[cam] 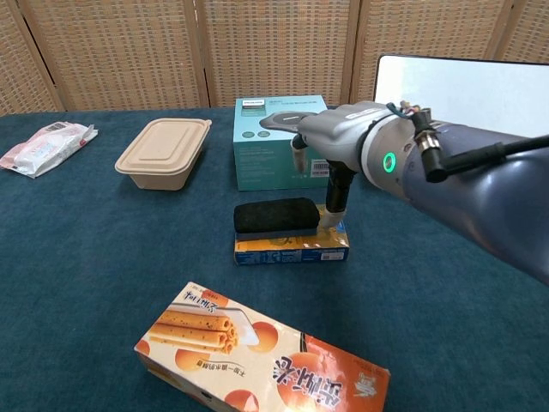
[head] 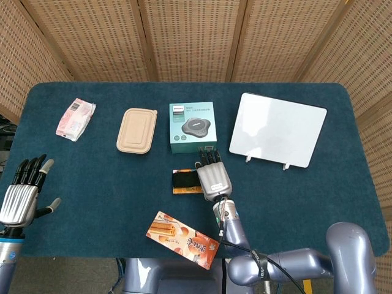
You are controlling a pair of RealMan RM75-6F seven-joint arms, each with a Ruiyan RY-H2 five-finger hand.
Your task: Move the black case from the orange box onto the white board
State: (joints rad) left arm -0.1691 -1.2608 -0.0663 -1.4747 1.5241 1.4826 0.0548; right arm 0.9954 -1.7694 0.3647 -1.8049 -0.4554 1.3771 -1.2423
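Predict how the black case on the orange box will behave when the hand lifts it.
The black case looks soft-skinned and matte, so probably grippy and light. It lies flat and oblong, so it is unlikely to roll. The orange box beneath is small, so it may shift.

Both hands have ribbed silver-grey metal backs and black fingers; the left hand [head: 18, 196], at the lower left of the head view, has pale grey tips on thumb and index finger. Behind the right hand [cam: 339, 146] runs a glossy blue-grey arm with a green ring light at the wrist and thin black cables alongside.
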